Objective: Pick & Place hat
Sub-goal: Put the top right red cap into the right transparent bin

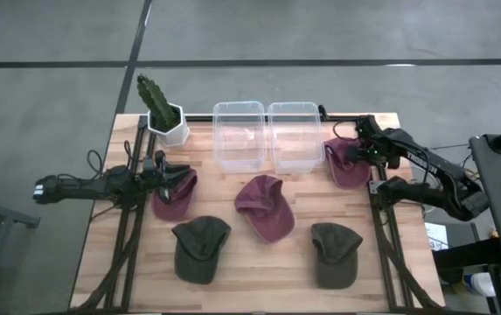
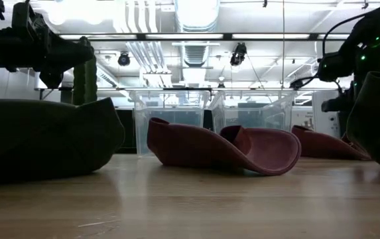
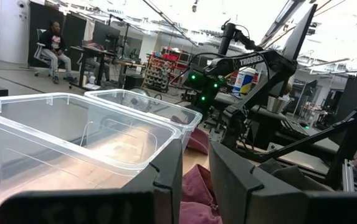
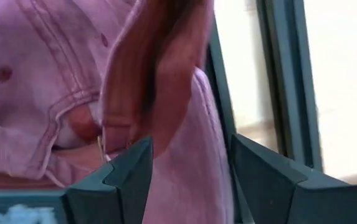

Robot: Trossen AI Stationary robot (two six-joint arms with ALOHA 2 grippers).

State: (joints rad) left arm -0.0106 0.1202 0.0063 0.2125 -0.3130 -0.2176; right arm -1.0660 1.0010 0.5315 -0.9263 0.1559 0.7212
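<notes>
Both arms matte black, jointed tube links with boxy housings at the joints. Left arm [image 1: 93,185]: slim, loose black cable looping off it near the wrist, rounded cap at the outer end. Right arm [image 1: 425,171]: bulkier links, black cables running along it, white "TROSSEN" lettering on one link in the left wrist view, green status lights glowing near its wrist. Left claw [image 3: 194,180]: two flat dark-grey fingers [image 3: 166,177] with angular bevelled edges, plain faces. Right claw [image 4: 187,171]: same type, dark teal-grey fingers [image 4: 131,171] with chamfered wedge tips. No screws legible.
</notes>
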